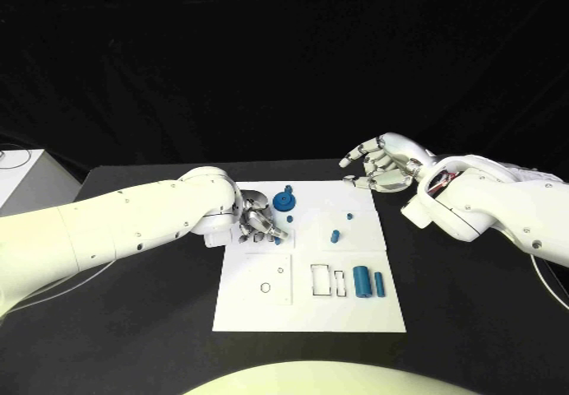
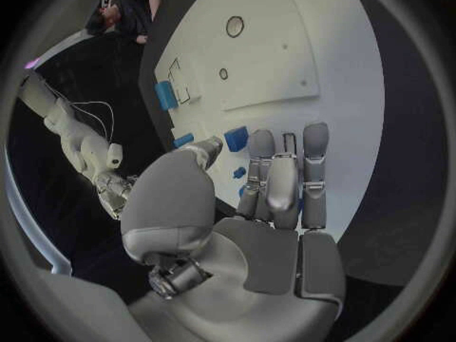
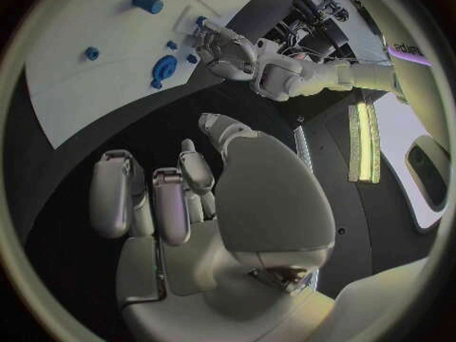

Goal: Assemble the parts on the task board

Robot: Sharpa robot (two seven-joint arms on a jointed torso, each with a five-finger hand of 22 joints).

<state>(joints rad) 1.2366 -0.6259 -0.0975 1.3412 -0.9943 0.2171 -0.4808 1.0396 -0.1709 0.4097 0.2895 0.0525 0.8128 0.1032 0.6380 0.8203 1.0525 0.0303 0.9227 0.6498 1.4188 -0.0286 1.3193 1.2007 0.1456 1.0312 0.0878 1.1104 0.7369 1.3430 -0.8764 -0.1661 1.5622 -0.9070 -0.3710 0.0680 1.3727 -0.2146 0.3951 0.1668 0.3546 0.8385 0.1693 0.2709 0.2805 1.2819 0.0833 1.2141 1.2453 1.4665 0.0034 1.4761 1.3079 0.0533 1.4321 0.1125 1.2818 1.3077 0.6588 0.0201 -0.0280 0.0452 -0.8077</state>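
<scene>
Black cloth hangs behind the whole scene and the dark surface point(image 1: 142, 329) carries a white task board point(image 1: 308, 304) in its middle, set square to the robot so both arms can reach it. Over the board's far left corner the left robot hand point(image 1: 259, 219) is bent down with its fingers curled toward the plate, next to a round blue gear-like part point(image 1: 284, 201) standing near the far edge; a bit of blue shows by its fingertips, but I cannot tell whether it is pinching that piece or only touching it. From its wrist the fingers point(image 2: 285, 175) lie close together above the white plate with small blue pieces just beyond them, so I would guess it is picking or seating a part. The right robot hand point(image 1: 377, 168) hovers off the board's far right corner, fingers loosely curled and apart with nothing in them, apparently waiting its turn clear of the work. Two small blue pegs point(image 1: 341, 228) lie loose mid-board, and two blue cylinders point(image 1: 369, 282) lie side by side by the rectangular outlines near the front, seemingly staged beside the slots meant for them. Most of the assembly looks not yet done
</scene>
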